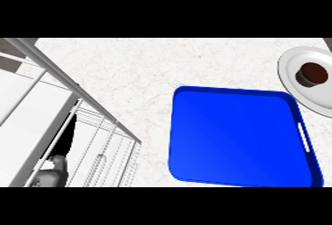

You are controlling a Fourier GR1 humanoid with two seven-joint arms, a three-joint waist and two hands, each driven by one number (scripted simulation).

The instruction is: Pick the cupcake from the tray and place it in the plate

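**Desk:** Robot hand first. What shows of it?

**Caption:** Left robot hand (70,136), lower left: a narrow black shape rising from a grey forearm (52,173), seen through the bars of a white wire rack (39,101). Whether it is spread or closed cannot be told from this angle. It holds nothing that can be seen, and whether it touches the rack is unclear.

**Desk:** And the cupcake?

**Caption:** Cupcake (312,73), dark brown and round, sits on the plate (318,99) at upper right, off the tray and well apart from the hand. The plate is white and glossy with a raised rim, cut off by the view's right edge.

**Desk:** The tray?

**Caption:** Tray (240,136), centre right, just beside the plate. It is glossy bright blue and rectangular, with rounded corners, a low upturned lip and a long handle slot (303,136) through its right side.

**Desk:** The surface beneath?

**Caption:** Worktop (142,70), pale and stone-like, off-white with faint brownish veining, smooth and flat. The rack's thin rails run diagonally across its left side.
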